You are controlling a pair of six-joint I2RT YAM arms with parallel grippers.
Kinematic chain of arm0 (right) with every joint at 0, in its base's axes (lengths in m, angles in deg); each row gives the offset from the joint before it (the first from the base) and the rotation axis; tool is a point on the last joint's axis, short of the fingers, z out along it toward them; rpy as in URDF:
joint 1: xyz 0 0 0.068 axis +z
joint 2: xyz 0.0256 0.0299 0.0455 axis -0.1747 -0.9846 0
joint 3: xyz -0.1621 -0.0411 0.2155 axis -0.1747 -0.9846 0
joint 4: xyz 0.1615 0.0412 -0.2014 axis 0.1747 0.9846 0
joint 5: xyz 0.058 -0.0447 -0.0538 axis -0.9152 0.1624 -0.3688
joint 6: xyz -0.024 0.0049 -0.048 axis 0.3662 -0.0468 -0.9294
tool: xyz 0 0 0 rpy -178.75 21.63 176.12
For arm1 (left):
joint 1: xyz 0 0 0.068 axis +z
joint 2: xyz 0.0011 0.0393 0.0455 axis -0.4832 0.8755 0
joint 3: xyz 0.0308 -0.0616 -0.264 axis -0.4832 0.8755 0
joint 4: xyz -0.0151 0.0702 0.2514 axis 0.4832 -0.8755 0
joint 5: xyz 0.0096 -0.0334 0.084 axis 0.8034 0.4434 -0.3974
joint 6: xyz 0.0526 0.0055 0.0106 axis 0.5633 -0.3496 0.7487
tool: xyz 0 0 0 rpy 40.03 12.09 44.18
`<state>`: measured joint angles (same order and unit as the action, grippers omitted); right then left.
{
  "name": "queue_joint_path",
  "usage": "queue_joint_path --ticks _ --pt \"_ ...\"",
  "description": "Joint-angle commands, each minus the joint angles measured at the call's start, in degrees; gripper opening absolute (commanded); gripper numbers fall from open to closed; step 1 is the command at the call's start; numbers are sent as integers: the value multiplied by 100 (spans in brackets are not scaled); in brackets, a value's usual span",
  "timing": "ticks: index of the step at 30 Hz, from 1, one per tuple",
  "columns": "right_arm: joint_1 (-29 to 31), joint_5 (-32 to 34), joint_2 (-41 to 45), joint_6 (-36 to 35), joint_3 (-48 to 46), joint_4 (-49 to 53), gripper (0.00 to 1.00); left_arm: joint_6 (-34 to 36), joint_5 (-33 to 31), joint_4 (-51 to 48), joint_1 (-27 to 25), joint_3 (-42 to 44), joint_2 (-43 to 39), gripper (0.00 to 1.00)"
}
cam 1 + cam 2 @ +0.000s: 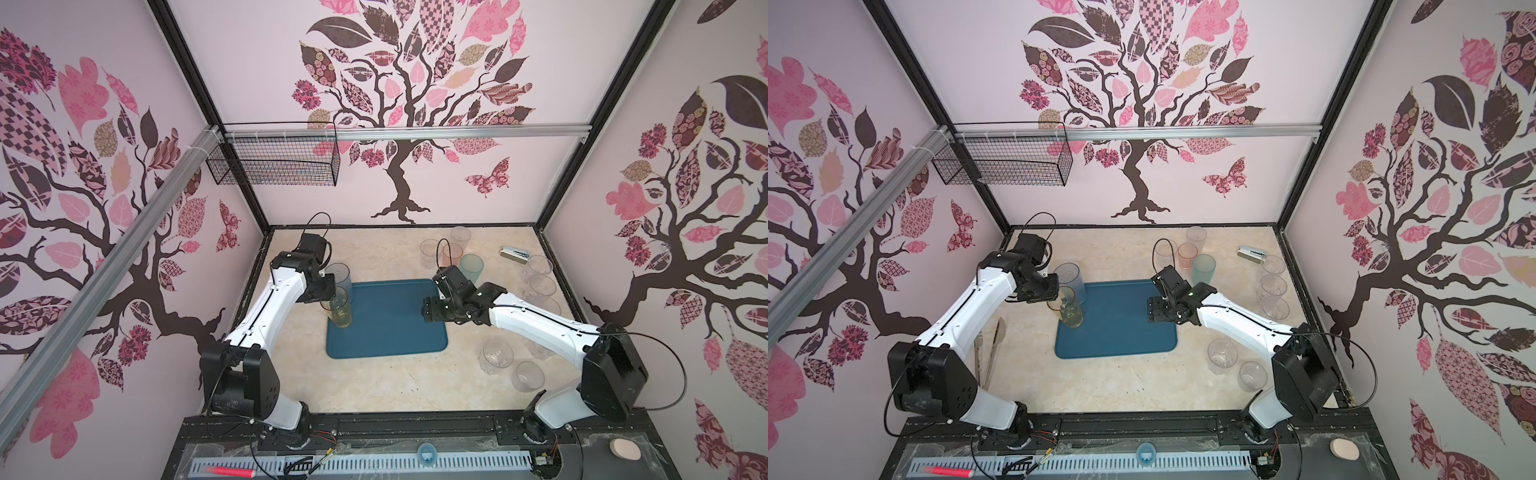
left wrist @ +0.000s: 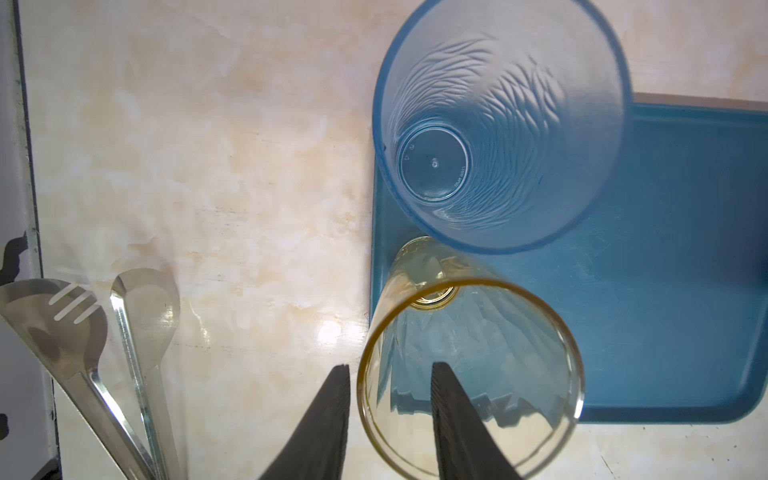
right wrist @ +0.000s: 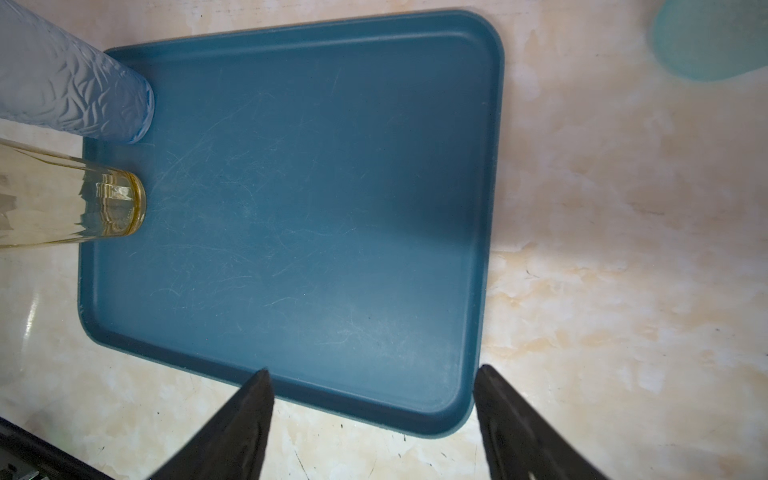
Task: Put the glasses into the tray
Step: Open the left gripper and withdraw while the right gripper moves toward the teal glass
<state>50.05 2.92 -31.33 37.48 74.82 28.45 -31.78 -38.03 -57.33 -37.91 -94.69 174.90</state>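
Between the jaws of the left gripper (image 2: 390, 365) runs the rim wall of the yellow glass (image 1: 340, 311), with one finger (image 2: 328, 415) outside it and the other inside the mouth. The jaws stand apart. A gap shows on the inner side, so the wall is straddled, not clamped. The glass stands upright on its own base, just inside the edge of the tray (image 3: 311, 208). Judgement: a rim hold suits a tall tumbler, since it can be set down close beside a neighbour with no finger room needed around the body.

Just ahead of those jaws, the blue glass (image 2: 498, 124) stands upright in the tray corner, beside the yellow one. Whether the two touch cannot be told. Judgement: filling from the corner along one edge keeps the bare floor free for the rest. Outside the left jaws, steel tongs (image 2: 83, 332) lie on the table, not involved.

The right gripper (image 3: 374, 369) has its jaws wide apart and empty. It hangs at the opposite tray edge with bare tray floor ahead. Judgement: it is held back so the arms do not meet over the tray.

Off the tray, beside and behind the right jaws, are a teal glass (image 1: 471, 268), a pink glass (image 1: 452, 253) and several clear glasses (image 1: 496, 355). Two are placed and most are outstanding.

Risk: the inner finger may catch the rim on withdrawal and tip yellow into blue. A straight lift is called for.
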Motion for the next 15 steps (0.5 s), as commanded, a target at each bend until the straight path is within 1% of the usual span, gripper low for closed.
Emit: queue_joint_path --ticks 1,7,9,13,15 --pt "-25 82 44 31 -14 -40 79 31 14 -22 3 -272 -198 38" --pt "-26 158 27 7 89 23 79 30 -146 -243 -24 -497 -494 39" --pt "-33 193 25 -4 165 64 79 62 -275 -382 -118 -684 -578 40" --pt "-84 220 30 -56 422 100 80 48 -642 -431 -694 -973 -752 41" --pt "-237 153 9 -83 559 133 80 -69 -529 -234 -1020 -907 -866 41"
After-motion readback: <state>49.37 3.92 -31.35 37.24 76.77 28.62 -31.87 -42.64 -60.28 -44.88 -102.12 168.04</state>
